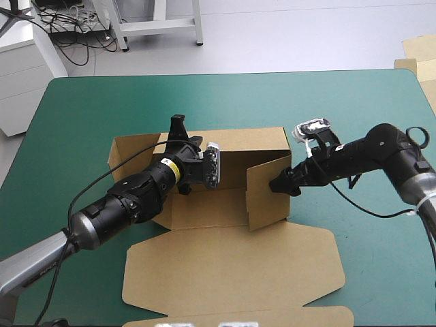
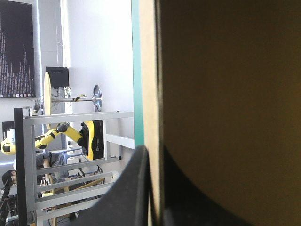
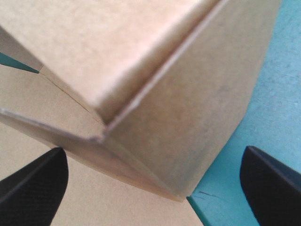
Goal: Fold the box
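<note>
Raising walls looks like the step in hand: the box (image 1: 225, 269) sits mid-counter (image 1: 340, 102), lid flat at the near side. Left jaws clamp its far wall (image 1: 252, 139); right jaws stand apart at the right wall (image 1: 267, 197), which likely needs tucking next.

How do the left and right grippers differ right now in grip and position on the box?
Grip: the left gripper is shut on the box, board pinched between its fingers; the right gripper is open, fingers wide apart.
Position: the left gripper holds the raised far wall; the right gripper sits at the right side wall, at its outer corner, without clamping it.
Both are at raised walls, with the lid flat.
</note>
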`<state>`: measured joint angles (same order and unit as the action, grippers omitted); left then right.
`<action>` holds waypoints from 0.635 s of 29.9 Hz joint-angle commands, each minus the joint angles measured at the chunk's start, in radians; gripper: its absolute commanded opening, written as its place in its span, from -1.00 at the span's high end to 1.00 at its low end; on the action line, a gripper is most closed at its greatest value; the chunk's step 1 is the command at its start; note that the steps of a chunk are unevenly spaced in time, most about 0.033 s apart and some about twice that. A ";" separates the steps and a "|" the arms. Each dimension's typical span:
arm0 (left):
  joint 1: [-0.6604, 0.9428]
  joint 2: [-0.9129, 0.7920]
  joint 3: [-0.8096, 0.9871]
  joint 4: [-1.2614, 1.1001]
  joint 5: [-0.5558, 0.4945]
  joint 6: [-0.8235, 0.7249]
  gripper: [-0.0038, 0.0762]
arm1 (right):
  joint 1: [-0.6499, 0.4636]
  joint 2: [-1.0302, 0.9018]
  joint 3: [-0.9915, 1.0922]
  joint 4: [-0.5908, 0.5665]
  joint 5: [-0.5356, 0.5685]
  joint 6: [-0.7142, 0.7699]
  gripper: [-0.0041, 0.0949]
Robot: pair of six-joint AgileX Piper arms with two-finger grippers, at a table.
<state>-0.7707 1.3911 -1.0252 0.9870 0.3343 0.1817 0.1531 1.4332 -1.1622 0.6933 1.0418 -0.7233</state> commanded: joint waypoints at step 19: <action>-0.082 -0.028 -0.017 -0.035 -0.010 -0.014 0.93 | 0.206 -0.018 -0.018 -0.327 -0.277 0.190 0.42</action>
<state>-0.8129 1.3881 -1.0252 0.9756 0.3954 0.1817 0.3548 1.4429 -1.1554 0.3709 0.7851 -0.5428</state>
